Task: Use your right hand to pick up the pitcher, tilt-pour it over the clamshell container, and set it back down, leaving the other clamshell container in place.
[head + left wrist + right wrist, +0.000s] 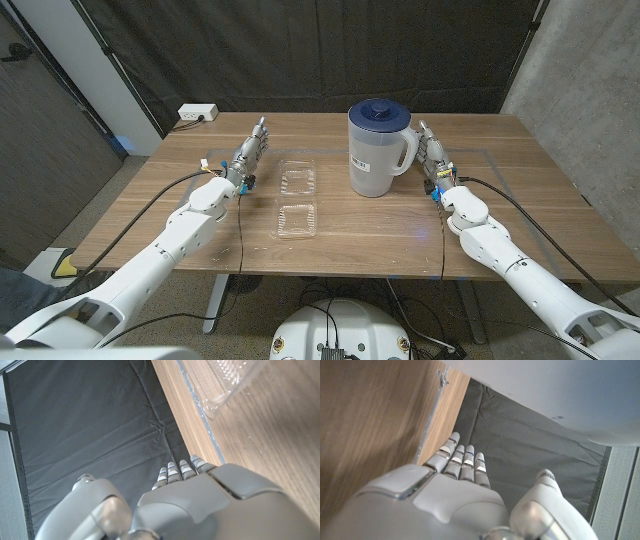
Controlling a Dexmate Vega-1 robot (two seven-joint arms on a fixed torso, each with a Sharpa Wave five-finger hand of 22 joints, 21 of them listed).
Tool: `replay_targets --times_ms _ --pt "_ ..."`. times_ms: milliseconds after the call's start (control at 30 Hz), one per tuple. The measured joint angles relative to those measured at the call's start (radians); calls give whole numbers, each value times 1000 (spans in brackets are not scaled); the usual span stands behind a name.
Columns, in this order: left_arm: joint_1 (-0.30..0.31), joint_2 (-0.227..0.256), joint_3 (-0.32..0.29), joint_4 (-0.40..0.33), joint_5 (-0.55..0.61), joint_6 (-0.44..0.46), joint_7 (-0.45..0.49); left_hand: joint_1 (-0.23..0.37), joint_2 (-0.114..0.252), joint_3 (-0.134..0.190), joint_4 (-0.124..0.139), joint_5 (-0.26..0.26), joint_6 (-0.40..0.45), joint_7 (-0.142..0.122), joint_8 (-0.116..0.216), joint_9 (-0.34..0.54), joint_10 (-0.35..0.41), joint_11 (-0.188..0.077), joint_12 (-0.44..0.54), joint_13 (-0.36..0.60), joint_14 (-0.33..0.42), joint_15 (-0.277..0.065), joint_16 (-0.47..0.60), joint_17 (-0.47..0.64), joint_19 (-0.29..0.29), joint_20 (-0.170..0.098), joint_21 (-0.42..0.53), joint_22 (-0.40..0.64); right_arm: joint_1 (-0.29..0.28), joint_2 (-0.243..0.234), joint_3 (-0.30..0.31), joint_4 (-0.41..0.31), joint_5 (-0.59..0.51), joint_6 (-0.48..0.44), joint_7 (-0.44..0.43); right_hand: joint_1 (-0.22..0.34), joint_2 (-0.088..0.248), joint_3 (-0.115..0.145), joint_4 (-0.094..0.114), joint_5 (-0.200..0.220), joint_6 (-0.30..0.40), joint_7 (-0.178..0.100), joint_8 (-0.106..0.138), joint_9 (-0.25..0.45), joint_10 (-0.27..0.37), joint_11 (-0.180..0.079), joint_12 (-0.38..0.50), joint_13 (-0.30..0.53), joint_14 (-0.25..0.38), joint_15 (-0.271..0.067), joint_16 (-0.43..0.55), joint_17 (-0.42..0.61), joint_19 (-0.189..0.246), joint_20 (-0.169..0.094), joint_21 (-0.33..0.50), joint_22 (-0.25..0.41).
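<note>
Head view, table and room: a wooden table (400,235) stands before a dark curtain (300,50); a grey wall (585,60) closes the right side, and a white power strip (197,114) lies at the table's far left corner.
Head view, pitcher: the clear pitcher (375,150) with a dark blue lid stands upright at the middle of the table, toward its far side, handle turned to the right hand.
Head view, containers: two clear clamshell containers lie left of the pitcher, the farther clamshell container (297,179) just beside it, the nearer clamshell container (298,221) closer to the robot.
Head view, hands: the right hand (432,155) is just beside the pitcher's handle, fingers straight and holding nothing; whether it touches the handle I cannot tell. The left hand (248,155) lies left of the containers, fingers extended, holding nothing.
Head view, obstructions: black cables run along both arms.
Left wrist view: fingertips (180,467) reach straight toward the curtain; a corner of a clamshell container (220,385), cut off by the frame, lies on the wood.
Right wrist view: fingers (462,460) lie straight together beside the wood; a pale blurred surface (560,395) looms close, too blurred to identify.
</note>
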Motion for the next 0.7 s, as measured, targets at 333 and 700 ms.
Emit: replay_targets --times_ms 333,700 --pt "-11 10 8 19 0 6 -35 8 8 0 0 0 0 0 0 0 0 0 0 0 0 0 0 0 -5 5 0 0 -92 -37 37 -98 -10 24 -51 4 -4 -4 -4 8 11 11 0 0 16 1 0 0 16 -5 2 0 14 0 8 0" --pt "-5 6 8 4 11 -15 -26 24 11 1 -7 7 17 5 0 0 15 5 7 0 19 0 7 -1 1 0 0 0 -175 -68 86 -154 14 67 -46 4 -4 0 -8 8 20 9 7 0 19 5 0 0 21 1 2 0 14 0 8 0"
